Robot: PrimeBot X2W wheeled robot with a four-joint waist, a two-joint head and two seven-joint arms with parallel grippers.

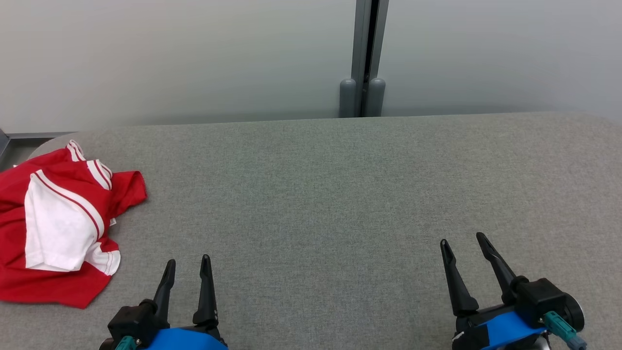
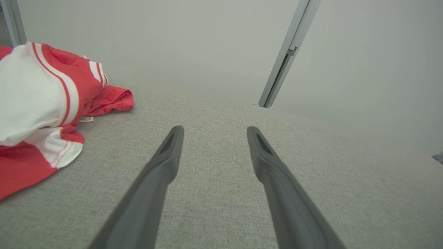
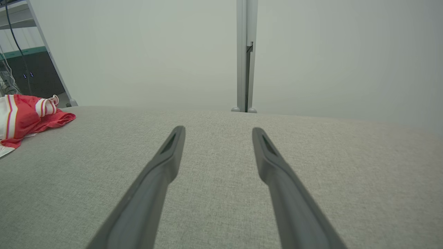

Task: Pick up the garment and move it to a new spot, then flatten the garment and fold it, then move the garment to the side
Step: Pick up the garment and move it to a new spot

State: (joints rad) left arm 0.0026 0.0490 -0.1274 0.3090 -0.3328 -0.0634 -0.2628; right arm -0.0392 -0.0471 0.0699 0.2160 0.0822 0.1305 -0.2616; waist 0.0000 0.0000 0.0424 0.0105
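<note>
**While the garment [image 1: 63,228] lies in a heap, the left fingers [image 1: 206,291] and the right fingers [image 1: 456,284] are wide open and hold nothing**

When you look down from the head, the red and white garment sits at 9 o'clock, on the left end of the gray table [image 1: 311,194]. It is all bunched up, not flat, and part of it runs off the side of the picture. A small white tag [image 1: 112,222] pokes out at its right side.

The left fingers are down at 7 o'clock, spread apart, with only bare table between them. The garment is at about 10 o'clock from them, near but not touching. From the left wrist, the garment [image 2: 34,103] lies on the 9 o'clock side and the left fingers [image 2: 155,180] point past it at bare table.

The right fingers are at 5 o'clock, spread apart too, with nothing in them. The garment is well apart from them, and from the right wrist the garment [image 3: 27,116] looks small, far over at 9 o'clock.

Behind the table is a pale wall [image 1: 146,58], with a gray metal post [image 1: 368,48] at 12 o'clock
</note>
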